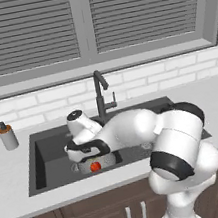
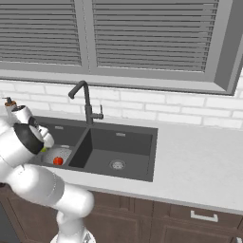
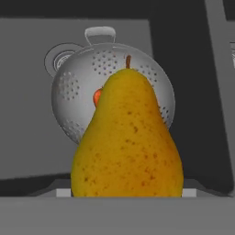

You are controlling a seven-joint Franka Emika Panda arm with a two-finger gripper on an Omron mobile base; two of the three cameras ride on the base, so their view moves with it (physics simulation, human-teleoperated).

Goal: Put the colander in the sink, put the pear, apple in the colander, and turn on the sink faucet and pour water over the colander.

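Observation:
The yellow-green pear [image 3: 126, 142] sits close in the hand view, with my gripper [image 3: 124, 193] shut on its lower sides. Straight beyond it lies the silvery colander [image 3: 78, 87] in the sink's left basin [image 1: 48, 157]. The red apple [image 3: 97, 96] peeks out from behind the pear, inside the colander. From the left base view, my hand [image 1: 87, 148] hovers just over the colander [image 1: 102, 161] and the apple [image 1: 95, 167]. A sliver of the pear [image 2: 43, 150] shows under the hand in the right base view, above the colander [image 2: 60, 153] and apple [image 2: 58, 161]. The dark faucet [image 1: 100, 95] stands behind the divider.
A soap dispenser [image 1: 7, 136] stands on the counter left of the sink. The right basin [image 2: 123, 142] holds nothing but its steel drain [image 2: 117, 164]. White counter [image 2: 199, 161] stretches to the right, and a tiled wall and window run behind.

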